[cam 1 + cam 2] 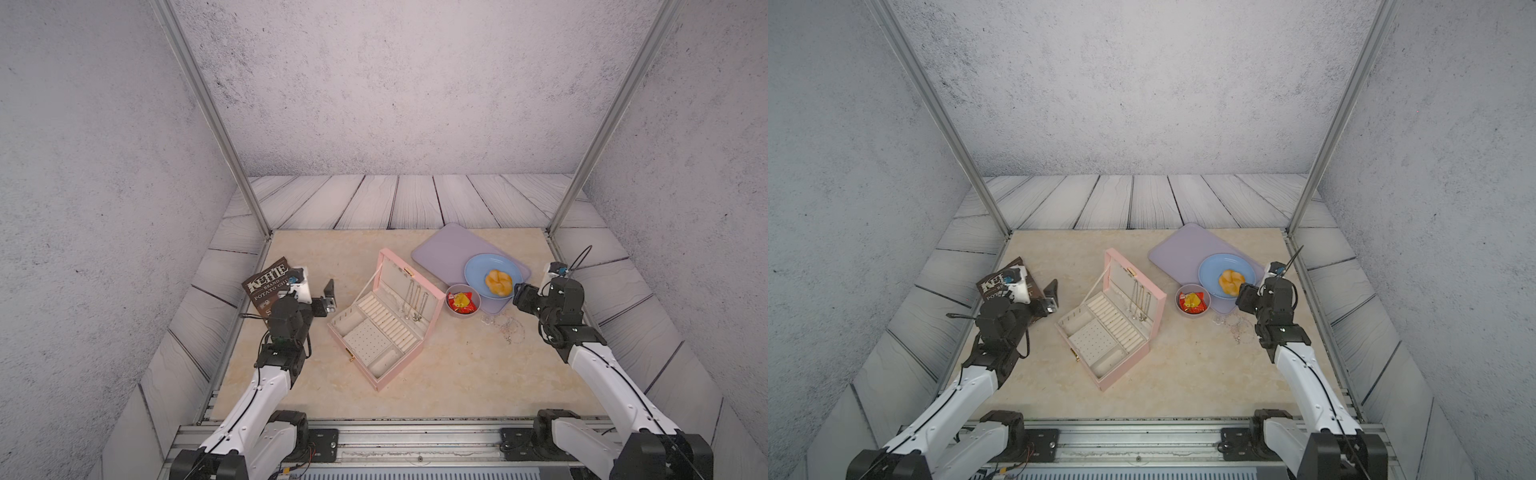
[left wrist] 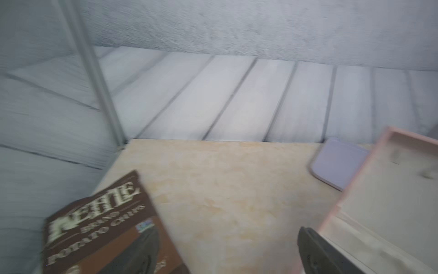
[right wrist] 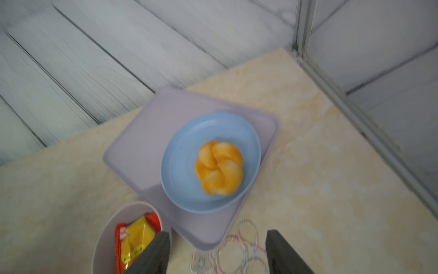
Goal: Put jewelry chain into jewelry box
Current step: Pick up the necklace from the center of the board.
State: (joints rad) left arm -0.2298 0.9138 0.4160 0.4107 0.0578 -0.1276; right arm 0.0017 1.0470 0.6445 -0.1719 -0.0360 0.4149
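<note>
The pale pink jewelry box (image 1: pixel 402 366) stands open mid-table, its lid upright, also in the left wrist view (image 2: pixel 379 189). The jewelry chain (image 1: pixel 506 327) lies in loose pale loops on the table right of the box, in front of the tray corner. The right wrist view shows the chain (image 3: pixel 241 246) on the table between the two fingers. My right gripper (image 1: pixel 518 294) hovers over it, open and holding nothing. My left gripper (image 1: pixel 326 300) is open and empty left of the box, partly over the chips bag, its fingers wide apart in the left wrist view (image 2: pixel 227 256).
A brown chips bag (image 1: pixel 266 284) lies at the left edge. A lilac tray (image 1: pixel 440 249) at the back right carries a blue plate (image 1: pixel 478 266) with a bun (image 1: pixel 498 281). A grey bowl (image 1: pixel 454 312) holds a red-yellow packet. Silver pendant chains (image 1: pixel 415 299) hang inside the lid.
</note>
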